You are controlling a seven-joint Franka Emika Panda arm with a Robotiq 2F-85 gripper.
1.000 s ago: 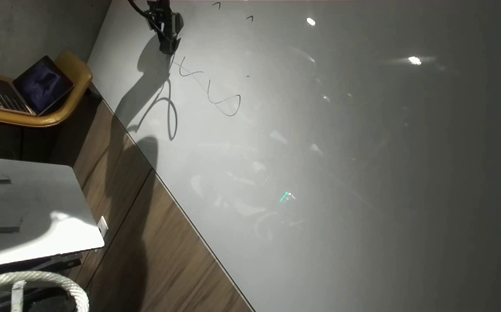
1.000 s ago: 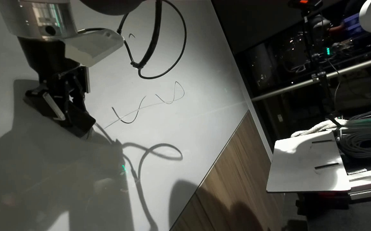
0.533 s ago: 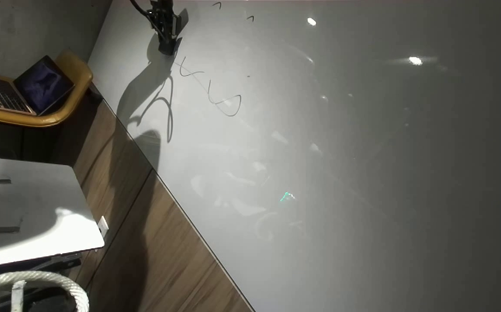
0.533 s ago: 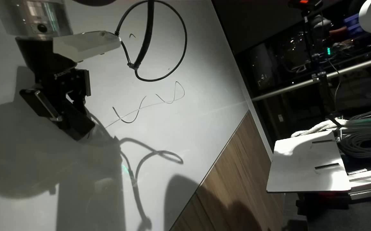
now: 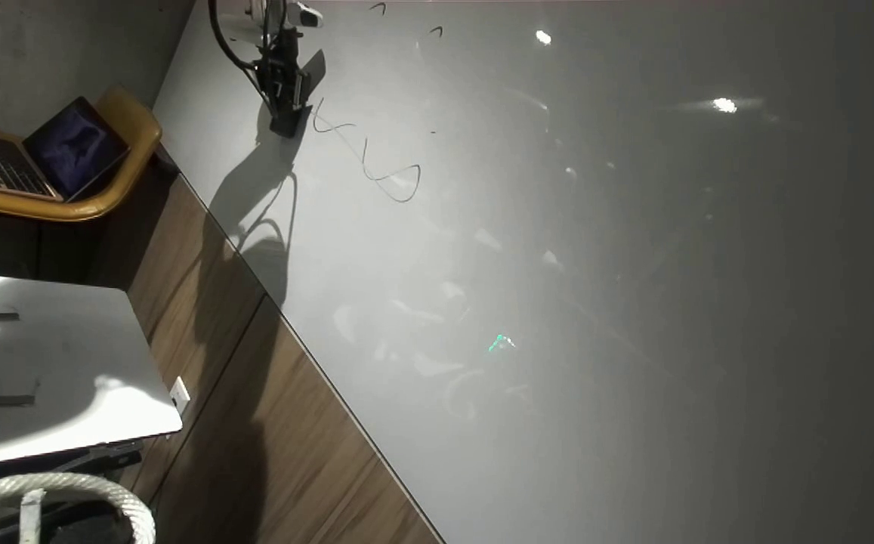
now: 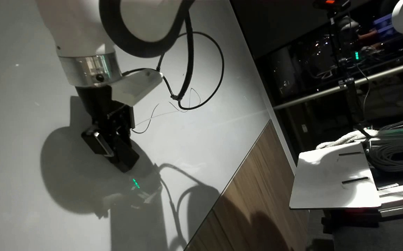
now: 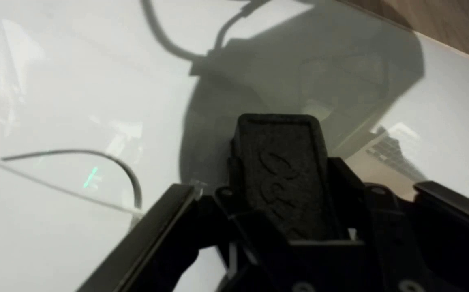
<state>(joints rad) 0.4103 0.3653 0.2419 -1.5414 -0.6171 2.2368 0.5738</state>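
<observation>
My gripper [image 7: 283, 180] is shut on a dark rectangular block [image 7: 279, 150] with raised lettering, its fingers pressed along both long sides. A glossy white board [image 6: 194, 150] lies behind it. In both exterior views the gripper [image 5: 285, 98] [image 6: 114, 137] reaches down in front of the board, and the block [image 6: 127, 158] juts past the fingertips. Whether the block touches the board I cannot tell. Dark curved lines [image 5: 414, 181] run on the board beside the gripper, crossed by a thin pale line; in an exterior view the gripper hides part of one curve [image 6: 149, 123].
A black cable loop [image 6: 222, 69] hangs from the arm. Wood panelling [image 5: 316, 446] borders the board. Nearby stand a yellow chair [image 5: 146, 132] with a laptop [image 5: 78, 151], a white plate [image 6: 333, 181], thick rope [image 5: 134, 514] and coiled cable [image 6: 396, 157].
The gripper, still shut on the block, has moved down in both exterior views, and also to the right in one of them. Its shadow shifted too. The visible lines look the same.
</observation>
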